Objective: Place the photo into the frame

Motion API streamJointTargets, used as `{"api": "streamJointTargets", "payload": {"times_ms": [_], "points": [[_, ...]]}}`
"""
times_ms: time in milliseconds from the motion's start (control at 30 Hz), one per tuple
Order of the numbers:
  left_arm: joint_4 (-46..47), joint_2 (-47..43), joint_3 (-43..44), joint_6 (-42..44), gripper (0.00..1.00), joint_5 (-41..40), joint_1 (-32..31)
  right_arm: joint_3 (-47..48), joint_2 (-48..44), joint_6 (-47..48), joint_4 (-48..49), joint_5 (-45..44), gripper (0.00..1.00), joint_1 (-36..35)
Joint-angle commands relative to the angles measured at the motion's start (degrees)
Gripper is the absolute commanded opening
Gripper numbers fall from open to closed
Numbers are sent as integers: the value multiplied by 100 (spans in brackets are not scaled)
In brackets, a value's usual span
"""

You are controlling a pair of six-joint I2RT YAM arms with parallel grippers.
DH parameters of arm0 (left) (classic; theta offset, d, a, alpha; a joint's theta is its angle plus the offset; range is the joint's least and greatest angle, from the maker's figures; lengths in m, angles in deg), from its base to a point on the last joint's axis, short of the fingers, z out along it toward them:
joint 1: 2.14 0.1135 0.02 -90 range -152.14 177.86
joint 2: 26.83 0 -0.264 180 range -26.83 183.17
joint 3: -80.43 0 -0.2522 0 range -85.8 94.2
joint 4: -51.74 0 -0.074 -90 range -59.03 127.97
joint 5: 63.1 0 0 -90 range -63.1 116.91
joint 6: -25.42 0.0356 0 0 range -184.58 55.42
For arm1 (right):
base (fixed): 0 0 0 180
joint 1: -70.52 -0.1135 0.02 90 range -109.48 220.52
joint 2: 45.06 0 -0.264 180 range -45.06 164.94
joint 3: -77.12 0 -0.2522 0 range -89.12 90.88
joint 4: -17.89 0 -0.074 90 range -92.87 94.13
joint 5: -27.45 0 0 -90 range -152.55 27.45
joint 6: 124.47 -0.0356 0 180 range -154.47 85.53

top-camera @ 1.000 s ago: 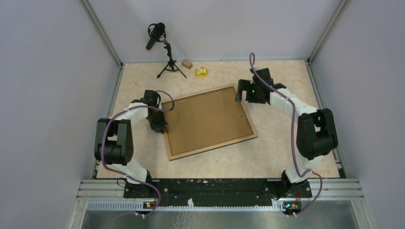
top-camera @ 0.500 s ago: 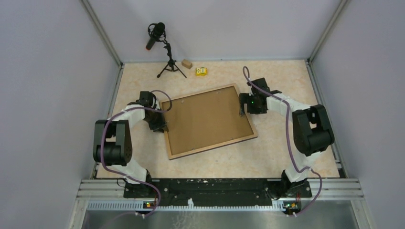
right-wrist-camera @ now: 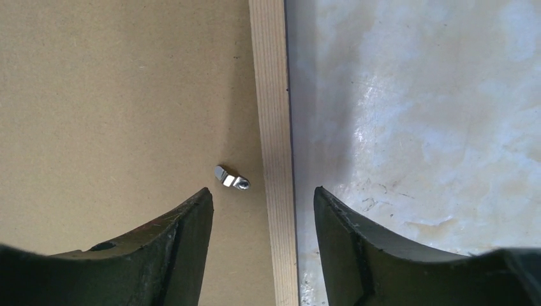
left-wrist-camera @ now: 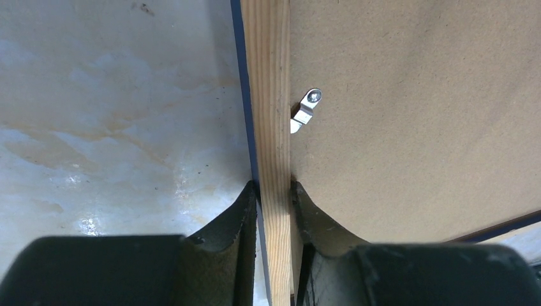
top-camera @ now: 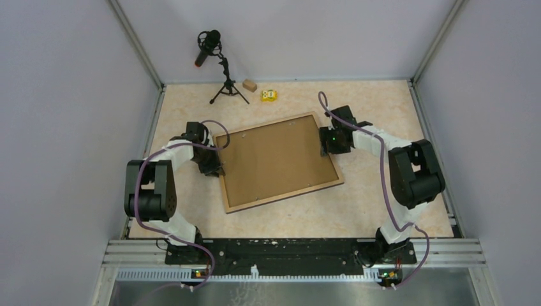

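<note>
The frame (top-camera: 284, 195) lies on the table with its light wood face up, and a brown backing board (top-camera: 274, 159) fills it. My left gripper (top-camera: 219, 167) is shut on the left rim (left-wrist-camera: 268, 95); one finger is outside the rim and the other is on the board side (left-wrist-camera: 273, 186). My right gripper (top-camera: 325, 148) stands open astride the right rim (right-wrist-camera: 271, 95), with clear gaps on both sides (right-wrist-camera: 262, 191). A small metal clip (right-wrist-camera: 231, 178) sits on the board by that rim, and another clip (left-wrist-camera: 306, 109) by the left rim. The photo is hidden.
At the back of the table stand a microphone on a tripod (top-camera: 217, 64), a small wooden block (top-camera: 249, 85) and a small yellow object (top-camera: 268, 95). Enclosure walls close in both sides and the back.
My right gripper came down from the frame's far right corner onto the right rim and its jaws have narrowed. The left gripper shifted slightly along the left rim. The frame barely moved.
</note>
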Motion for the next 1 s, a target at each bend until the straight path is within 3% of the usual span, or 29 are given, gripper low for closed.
{"api": "streamJointTargets", "payload": {"times_ms": [0, 367, 967], "points": [[593, 94, -1, 84, 22, -26, 49, 25, 107, 48, 168, -105, 58, -25], [602, 97, 1, 91, 20, 23, 43, 61, 252, -45, 274, -178, 56, -26], [618, 80, -15, 86, 19, 92, 43, 300, 443, -440, 4, -801, 26, -25]]}}
